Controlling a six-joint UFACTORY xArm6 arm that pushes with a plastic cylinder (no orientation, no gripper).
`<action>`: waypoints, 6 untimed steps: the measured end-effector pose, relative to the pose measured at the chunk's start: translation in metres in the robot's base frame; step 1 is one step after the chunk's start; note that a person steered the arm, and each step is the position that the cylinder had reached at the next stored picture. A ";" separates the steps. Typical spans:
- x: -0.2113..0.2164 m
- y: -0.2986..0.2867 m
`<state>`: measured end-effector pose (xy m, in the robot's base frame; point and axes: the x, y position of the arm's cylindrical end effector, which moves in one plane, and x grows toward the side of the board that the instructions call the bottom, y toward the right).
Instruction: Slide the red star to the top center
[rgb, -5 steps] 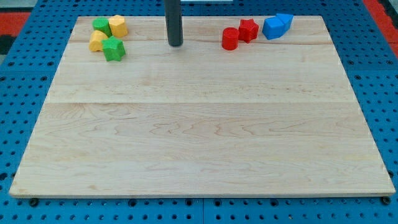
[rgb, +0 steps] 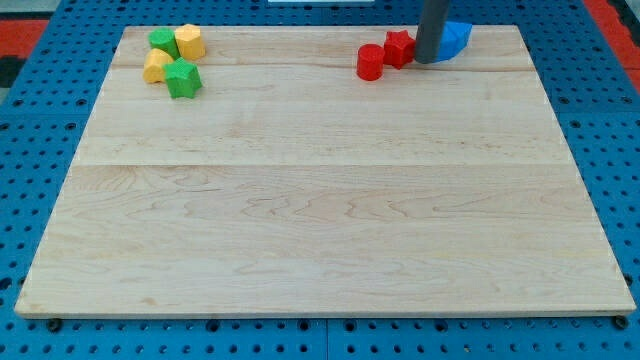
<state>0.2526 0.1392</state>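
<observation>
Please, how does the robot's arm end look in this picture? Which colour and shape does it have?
Only a straight rod shows: dark grey, round and smooth, entering from the view's top. It has no jaws, and no cables or markings can be seen. My tip ends flat, just to the right of the red star.

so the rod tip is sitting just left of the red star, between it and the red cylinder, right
Not quite. The camera view shows my tip just right of the red star, between it and the blue blocks. The red cylinder lies on the star's left.
</observation>
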 end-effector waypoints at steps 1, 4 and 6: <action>-0.005 -0.010; -0.021 -0.032; -0.038 -0.087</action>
